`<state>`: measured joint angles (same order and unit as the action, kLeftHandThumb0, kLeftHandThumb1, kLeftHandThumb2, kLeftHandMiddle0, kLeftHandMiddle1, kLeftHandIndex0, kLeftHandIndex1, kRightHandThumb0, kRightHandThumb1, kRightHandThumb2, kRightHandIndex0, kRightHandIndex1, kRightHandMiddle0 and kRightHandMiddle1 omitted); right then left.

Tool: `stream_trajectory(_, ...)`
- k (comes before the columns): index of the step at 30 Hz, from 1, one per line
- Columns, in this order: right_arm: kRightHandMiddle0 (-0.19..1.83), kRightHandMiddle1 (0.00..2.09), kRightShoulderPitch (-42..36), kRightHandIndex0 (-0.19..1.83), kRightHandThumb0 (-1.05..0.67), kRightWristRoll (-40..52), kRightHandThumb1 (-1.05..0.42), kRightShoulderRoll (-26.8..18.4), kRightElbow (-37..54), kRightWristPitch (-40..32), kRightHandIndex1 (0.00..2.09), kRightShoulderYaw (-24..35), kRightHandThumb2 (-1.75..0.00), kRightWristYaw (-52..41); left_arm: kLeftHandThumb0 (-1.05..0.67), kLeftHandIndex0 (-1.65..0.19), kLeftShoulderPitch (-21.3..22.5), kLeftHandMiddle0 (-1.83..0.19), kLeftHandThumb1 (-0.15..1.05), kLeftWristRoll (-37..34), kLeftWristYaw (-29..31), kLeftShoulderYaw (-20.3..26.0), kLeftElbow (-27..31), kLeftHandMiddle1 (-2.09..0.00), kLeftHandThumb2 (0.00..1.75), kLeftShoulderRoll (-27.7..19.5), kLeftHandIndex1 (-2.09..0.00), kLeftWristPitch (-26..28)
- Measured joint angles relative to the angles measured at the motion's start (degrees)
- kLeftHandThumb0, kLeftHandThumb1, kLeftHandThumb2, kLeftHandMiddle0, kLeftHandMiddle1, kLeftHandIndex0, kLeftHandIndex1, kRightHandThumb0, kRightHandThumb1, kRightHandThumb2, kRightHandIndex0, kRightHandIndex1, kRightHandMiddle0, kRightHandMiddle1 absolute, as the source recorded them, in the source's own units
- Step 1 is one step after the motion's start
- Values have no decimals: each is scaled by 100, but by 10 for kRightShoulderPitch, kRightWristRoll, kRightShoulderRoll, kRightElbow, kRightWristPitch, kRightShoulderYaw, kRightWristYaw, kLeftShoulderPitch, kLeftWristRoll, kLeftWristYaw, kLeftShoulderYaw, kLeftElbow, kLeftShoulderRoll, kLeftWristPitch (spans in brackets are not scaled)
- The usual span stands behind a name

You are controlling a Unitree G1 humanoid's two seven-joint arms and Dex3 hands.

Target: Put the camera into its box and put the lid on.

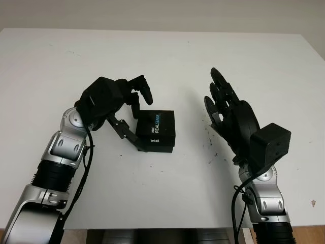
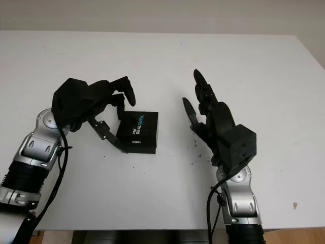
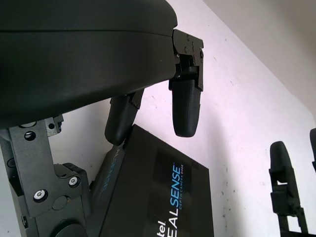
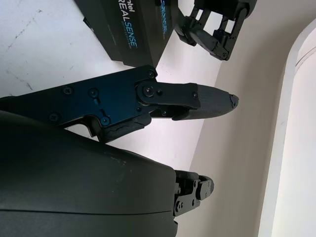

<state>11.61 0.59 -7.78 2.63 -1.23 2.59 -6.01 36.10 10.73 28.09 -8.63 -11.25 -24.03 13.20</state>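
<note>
A black box [image 1: 157, 129] printed "Intel RealSense" sits on the white table [image 1: 167, 56] with its lid closed. My left hand [image 1: 138, 131] is at the box's left end. Its thumb [image 1: 127, 134] lies against the near-left corner, one finger touches the far-left corner, and another finger [image 3: 185, 113] hovers above the lid. In the left wrist view the box [image 3: 158, 197] lies just under those fingers. My right hand [image 1: 221, 101] is held up open to the right of the box, a short gap away from it, with its palm toward it.
The white table stretches wide behind and to both sides of the box. Small dark specks [image 1: 209, 145] mark the surface near my right hand. The table's front edge [image 1: 152, 227] runs just below my forearms.
</note>
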Motion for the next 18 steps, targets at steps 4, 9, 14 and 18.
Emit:
stream_trajectory(4, 6, 11, 0, 3, -67, -2, -105, 0, 0, 0, 5, -2, -43, 2, -66, 10, 2, 1, 105, 49, 62, -42, 28, -20, 39, -51, -31, -13)
stream_trajectory(9, 6, 10, -1, 3, -67, 2, -105, 0, 0, 0, 5, -2, -42, 1, -68, 15, 1, 10, 105, 50, 131, -55, 48, -3, 37, -91, -8, -21)
stream_trajectory(14, 6, 10, -1, 3, -67, 2, -105, 0, 0, 1, 5, -2, -41, 0, -70, 19, -7, 19, 105, 37, 183, -51, 93, 0, 30, -124, -3, -9)
stream_trajectory(18, 6, 10, -1, 3, -67, 3, -105, 0, -1, 1, 5, -2, -41, -2, -71, 19, -26, 19, 105, 29, 197, -42, 127, 0, 27, -142, 0, 3)
